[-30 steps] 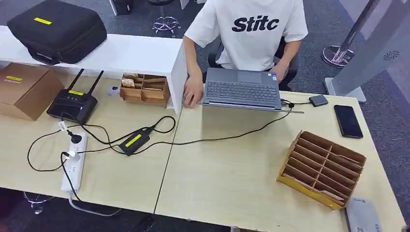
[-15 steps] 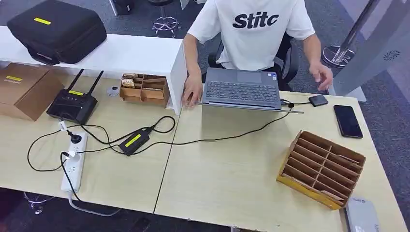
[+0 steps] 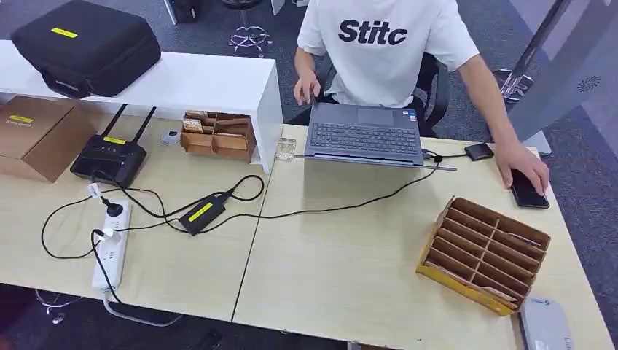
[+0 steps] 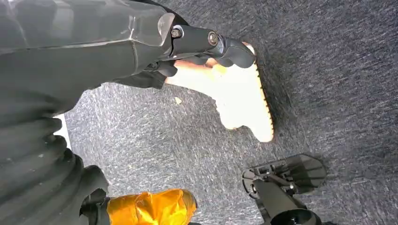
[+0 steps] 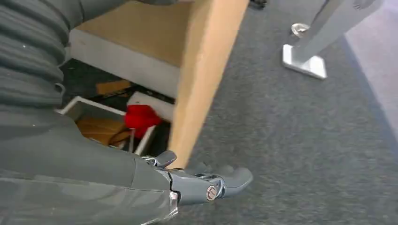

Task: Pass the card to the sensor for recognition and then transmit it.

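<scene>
Both arms hang below the table edge. The left hand is over grey carpet with its fingers loosely stretched and nothing between them. The right hand hangs beside the table's side panel, fingers likewise extended and empty, touching nothing that can be seen. A pale, patterned piece that looks like a card can be picked out. It lies flat on the tabletop between the white shelf and the laptop. The grey box at the near right corner, just beside the rack, is judged to be the sensor. Empty hanging hands fit either a card waiting on the table or one already read and passed on, so the stage is not settled. Any reach over the table should be slow: a person's hand rests on the phone near the rack.
</scene>
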Robot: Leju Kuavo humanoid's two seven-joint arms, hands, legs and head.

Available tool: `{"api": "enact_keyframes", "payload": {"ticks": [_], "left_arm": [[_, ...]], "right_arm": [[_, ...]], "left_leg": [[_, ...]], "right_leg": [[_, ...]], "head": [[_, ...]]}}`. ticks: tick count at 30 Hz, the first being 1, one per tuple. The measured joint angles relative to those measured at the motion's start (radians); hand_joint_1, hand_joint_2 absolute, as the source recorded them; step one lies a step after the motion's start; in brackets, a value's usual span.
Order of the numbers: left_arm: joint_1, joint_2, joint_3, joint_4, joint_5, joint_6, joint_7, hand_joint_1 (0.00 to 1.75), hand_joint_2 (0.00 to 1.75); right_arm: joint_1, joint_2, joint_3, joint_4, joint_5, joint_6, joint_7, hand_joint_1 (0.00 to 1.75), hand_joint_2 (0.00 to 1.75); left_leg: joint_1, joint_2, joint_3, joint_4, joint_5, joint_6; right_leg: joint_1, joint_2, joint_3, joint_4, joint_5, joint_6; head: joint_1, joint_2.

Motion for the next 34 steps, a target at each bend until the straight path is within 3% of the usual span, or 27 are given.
{"api": "enact_keyframes", "payload": {"ticks": [10, 13, 15, 16, 18, 25, 27, 30, 34], "left_arm": [[0.0, 0.0, 0.001, 0.0, -0.005, 0.0, 0.006, 0.0, 1.75], [-0.001, 0.0, 0.001, 0.0, -0.014, 0.001, 0.016, 0.0, 1.75], [-0.002, 0.0, 0.001, 0.0, -0.023, -0.004, 0.025, 0.0, 1.75], [-0.003, 0.0, 0.001, 0.0, -0.027, -0.008, 0.032, 0.0, 1.75], [-0.005, -0.001, 0.001, 0.0, -0.036, -0.016, 0.04, 0.0, 1.75], [-0.026, -0.001, -0.005, 0.0, -0.084, -0.067, 0.068, 0.0, 1.75], [-0.034, -0.001, -0.01, 0.0, -0.088, -0.071, 0.071, 0.0, 1.75], [-0.038, -0.001, -0.011, 0.0, -0.092, -0.072, 0.071, 0.0, 1.75], [-0.043, 0.0, -0.029, 0.0, -0.112, -0.085, 0.075, 0.0, 1.75]], "right_arm": [[0.0, 0.072, -0.037, 0.025, -0.018, -0.005, 0.053, 0.0, 1.75], [0.003, 0.092, -0.023, 0.04, 0.14, -0.156, 0.034, 0.0, 1.75], [0.007, 0.098, 0.039, 0.063, 0.328, -0.297, 0.026, 0.0, 1.75], [0.008, 0.1, 0.079, 0.075, 0.41, -0.342, 0.026, 0.0, 1.75], [0.007, 0.103, 0.155, 0.095, 0.541, -0.367, 0.042, 0.0, 1.75], [0.011, 0.108, 0.507, 0.173, 0.93, -0.246, 0.28, 0.0, 1.75], [0.016, 0.11, 0.588, 0.186, 0.958, -0.235, 0.296, 0.0, 1.75], [0.019, 0.11, 0.65, 0.196, 0.971, -0.229, 0.303, 0.0, 1.75], [0.024, 0.11, 0.742, 0.211, 1.066, -0.125, 0.332, 0.0, 1.75]], "left_leg": [[0.0, 0.0, 0.0, 0.0, 0.0, 0.0], [0.0, 0.0, 0.0, 0.0, 0.0, 0.0], [0.0, 0.001, 0.0, 0.0, 0.0, 0.0], [0.0, 0.001, 0.0, 0.0, 0.0, 0.0], [0.0, 0.002, 0.0, 0.0, 0.0, 0.0], [0.0, 0.002, 0.001, 0.0, 0.0, 0.0], [0.0, 0.003, 0.001, 0.0, 0.0, 0.0], [0.0, 0.003, 0.002, 0.0, 0.0, 0.0], [0.0, 0.003, 0.002, 0.0, 0.0, 0.0]], "right_leg": [[0.0, 0.0, 0.0, 0.0, 0.0, 0.0], [0.0, 0.0, 0.0, 0.0, 0.0, 0.0], [0.0, 0.001, 0.0, 0.0, 0.0, 0.0], [0.0, 0.001, 0.0, 0.0, 0.0, 0.0], [0.0, 0.002, 0.0, 0.0, 0.0, 0.0], [0.0, 0.001, 0.001, 0.0, 0.0, 0.0], [0.0, 0.002, 0.001, 0.0, 0.0, 0.0], [0.0, 0.003, 0.001, 0.0, 0.0, 0.0], [0.0, 0.003, 0.001, 0.0, 0.0, 0.0]], "head": [[0.0, 0.0], [0.0, 0.0], [0.0, 0.0], [0.0, 0.0], [0.0, 0.0], [0.0, 0.0], [0.0, 0.0], [0.0, 0.0], [0.0, 0.0]]}}
